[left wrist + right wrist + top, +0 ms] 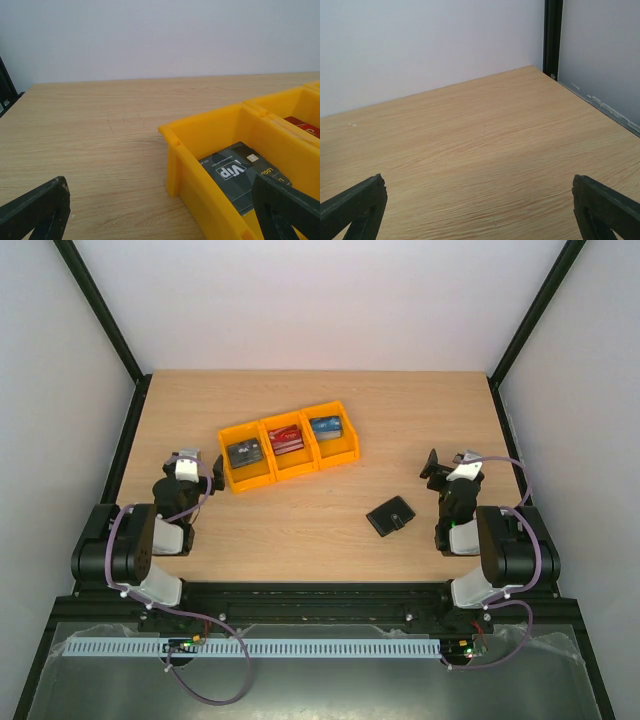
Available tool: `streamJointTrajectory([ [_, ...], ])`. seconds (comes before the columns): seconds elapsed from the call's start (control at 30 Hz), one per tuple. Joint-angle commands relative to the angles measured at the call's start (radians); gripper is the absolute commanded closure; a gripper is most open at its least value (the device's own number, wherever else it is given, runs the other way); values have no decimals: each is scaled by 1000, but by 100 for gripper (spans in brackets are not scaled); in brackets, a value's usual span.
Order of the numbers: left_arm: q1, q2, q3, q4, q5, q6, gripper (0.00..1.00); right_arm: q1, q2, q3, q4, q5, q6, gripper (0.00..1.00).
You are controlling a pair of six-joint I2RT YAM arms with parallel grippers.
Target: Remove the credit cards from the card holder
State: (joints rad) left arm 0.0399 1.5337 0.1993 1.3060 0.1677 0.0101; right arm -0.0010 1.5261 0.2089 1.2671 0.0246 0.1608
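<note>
Left claw stands with jaws wide apart just beside the yellow bins holding grey, red and blue credit cards; card holder lies folded on desk; right claw likewise spread, empty.

red card cut by frame edge, card holder folded, inside hidden
</note>
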Motion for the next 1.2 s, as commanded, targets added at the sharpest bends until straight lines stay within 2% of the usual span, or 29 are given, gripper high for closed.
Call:
streamJointTrajectory([
  [0.0, 5, 2, 21, 13, 16, -8, 1, -4, 4, 14, 12, -2, -13, 1],
  [0.17, 5, -1, 17, 18, 10, -11, 1, -4, 5, 16, 9, 0, -13, 1],
  [0.27, 26, -21, 46, -58, -75, -72, 0, -4, -17, 12, 18, 30, 4, 1],
  [0.33, 35, -39, 27, -17, -33, -85, 1, -4, -141, 59, -182, 134, 44, 1],
  [0.4, 103, -91, 95, -178, 73, -120, 1, -5, -285, 179, -455, 246, 127, 1],
  [0.43, 137, -118, 163, -302, 94, -149, 1, -5, -331, 240, -592, 253, 149, 1],
  [0.47, 171, -135, 234, -420, 117, -154, 1, -5, -364, 297, -769, 237, 177, 1],
  [0.6, 263, -153, 553, -857, 163, -50, 0, -5, -420, 508, -1220, 136, 312, 1],
  [0.7, 298, -154, 768, -1183, 160, 17, 1, -5, -428, 561, -1456, 65, 430, 7],
  [0.8, 303, -167, 920, -1439, 178, 91, 0, -5, -423, 530, -1557, -140, 492, 21],
  [0.93, 297, -195, 1009, -1682, 373, 158, 1, 0, -400, 477, -1662, -313, 516, 34],
  [1.0, 266, -208, 1028, -1773, 457, 196, 0, 4, -412, 427, -1677, -330, 516, 36],
  [1.17, 155, -240, 1035, -1910, 475, 249, 0, 6, -421, 289, -1648, -353, 513, 37],
])
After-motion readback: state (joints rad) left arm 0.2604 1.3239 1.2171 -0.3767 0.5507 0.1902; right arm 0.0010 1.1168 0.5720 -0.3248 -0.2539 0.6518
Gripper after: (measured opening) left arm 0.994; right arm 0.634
